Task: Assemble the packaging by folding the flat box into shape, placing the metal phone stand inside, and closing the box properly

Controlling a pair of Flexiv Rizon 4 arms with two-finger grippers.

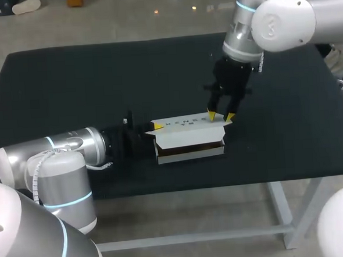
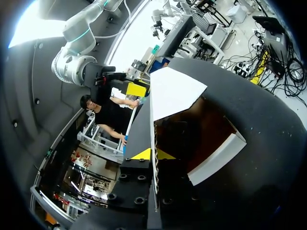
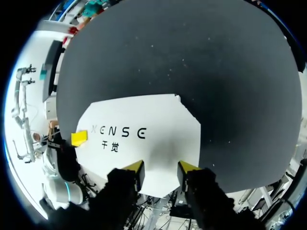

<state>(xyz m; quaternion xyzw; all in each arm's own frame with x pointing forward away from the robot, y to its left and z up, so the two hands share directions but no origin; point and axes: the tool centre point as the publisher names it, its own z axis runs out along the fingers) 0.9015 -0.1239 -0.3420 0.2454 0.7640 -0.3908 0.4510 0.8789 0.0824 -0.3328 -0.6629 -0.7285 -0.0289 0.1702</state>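
L arm [image 1: 51, 156] lay low over the desk [image 1: 63, 77] at the near-left corner, wrist approx. horizontal. L end effector [image 2: 153, 154] sat at the left end of the white box [image 1: 190, 154]. In the left wrist view its two yellow tips flanked the thin white lid seen edge-on, one tip each side and both against it, so it was clamped on the lid's left end.

Box sat approx. mid-desk, a bit toward the near edge, w/ its long side facing the head camera. Low front wall was upright and the inside was dark brown; contents couldn't be made out. Lid [image 1: 186, 123], white w/ dark print on top, wasn't fully down, and a dark gap showed btwn it and the front wall.

R end effector [image 1: 220, 116] pointed down at the lid's right end, fingers parted w/ a clear gap and nothing gripped btwn them. In the right wrist view both yellow tips were at the lid's edge, w/ the printed panel spreading out ahead of them. Couldn't tell for sure whether the tips pressed on it. R arm [image 1: 281, 17] stood over the far-right part of the desk.
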